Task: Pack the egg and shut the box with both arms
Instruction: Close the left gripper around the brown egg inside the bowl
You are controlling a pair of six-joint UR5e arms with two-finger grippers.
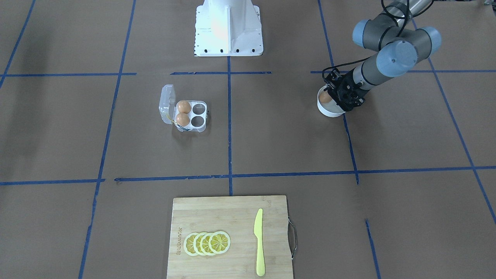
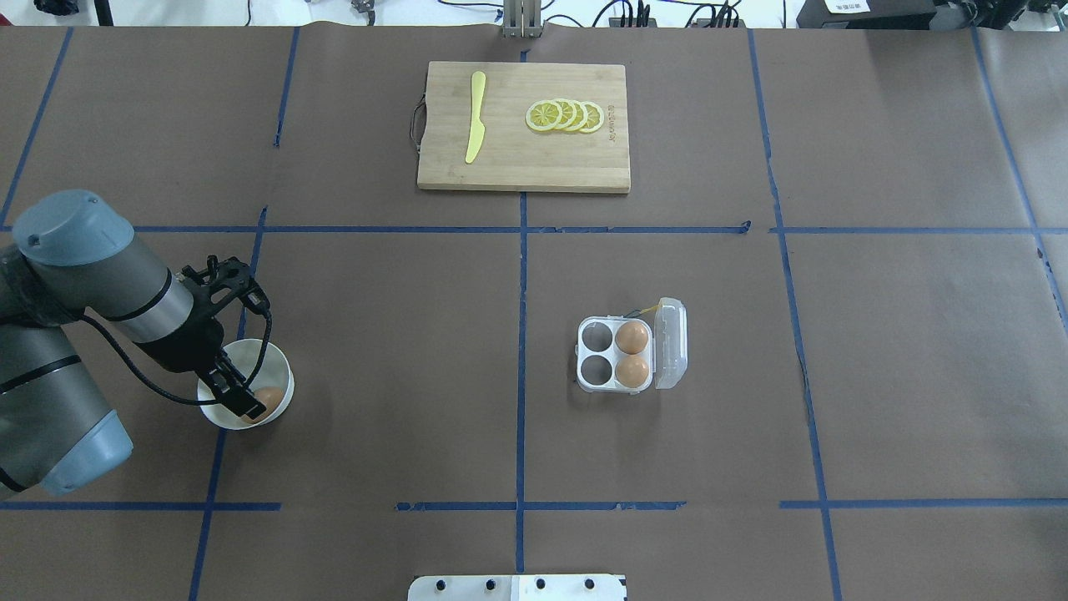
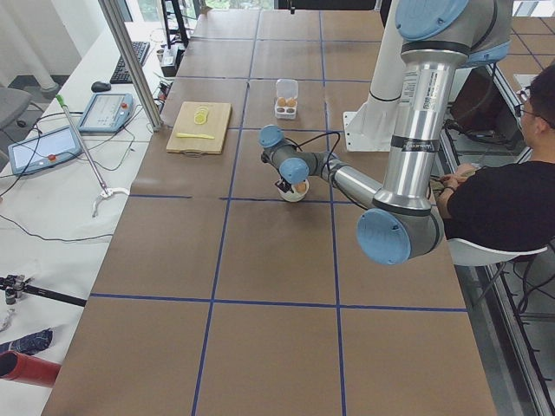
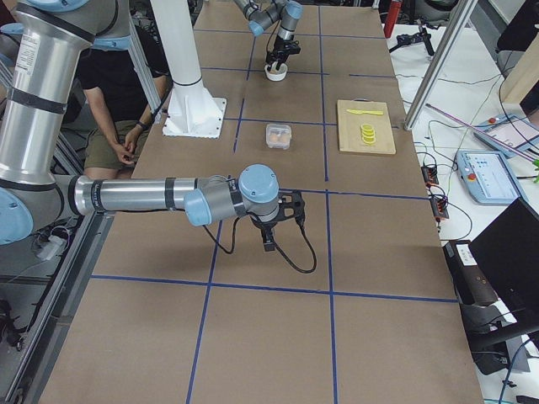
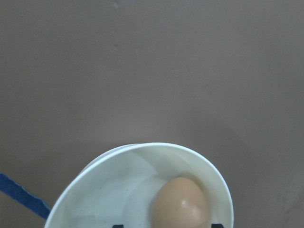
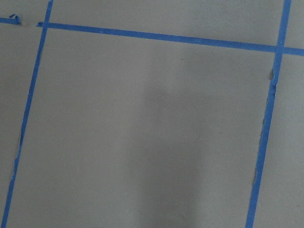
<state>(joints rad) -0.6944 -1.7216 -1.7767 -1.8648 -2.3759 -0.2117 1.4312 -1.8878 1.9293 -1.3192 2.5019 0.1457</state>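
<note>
The clear box stands open at the table's middle, its lid hinged up. Two orange-brown eggs fill the two cells by the lid; the other two cells are empty. The box also shows in the front view. A third egg lies in the white bowl. My left gripper reaches down into the bowl, open, with one finger on each side of that egg. My right gripper hangs low over bare table far from the box; I cannot tell whether it is open or shut.
A bamboo cutting board with lemon slices and a yellow knife lies at the far edge. The white pedestal stands at the robot's side. A seated person is beside the table.
</note>
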